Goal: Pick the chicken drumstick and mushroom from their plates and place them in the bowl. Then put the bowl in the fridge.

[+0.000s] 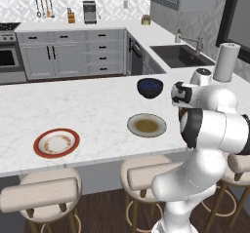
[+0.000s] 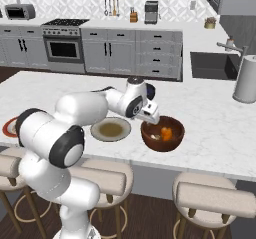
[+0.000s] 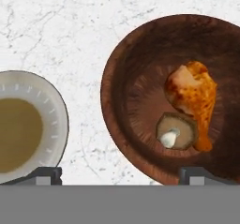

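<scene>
Bowl [image 3: 173, 96], reddish-brown in the hand view, sits on the white marble counter [image 3: 70, 40]. Inside it lie the chicken drumstick [image 3: 193, 99] and the mushroom [image 3: 176, 131], touching, mushroom on its side with the pale stem showing. Both foods are in, so the first half of the task looks done.

Gripper [image 2: 152, 117] hangs just above the bowl's near-left rim, jaws spread wide and holding nothing; in the hand view the two fingertips [image 3: 44, 175] stand far apart, one over the grey-olive plate [image 3: 28, 124], the other over the bowl. That spread suits a hand that has let go of a small item.

Grey-olive plate is bare, just beside the bowl. Red-rimmed plate [image 1: 56, 143] is also bare, well apart along the counter.

In the left base view the arm hides the bowl by the gripper; the dark bowl [image 1: 150, 87] further back may be a different one.

Next call, as I judge it: grip the bowl by its rim for the fridge. Risk: tipping it.
</scene>
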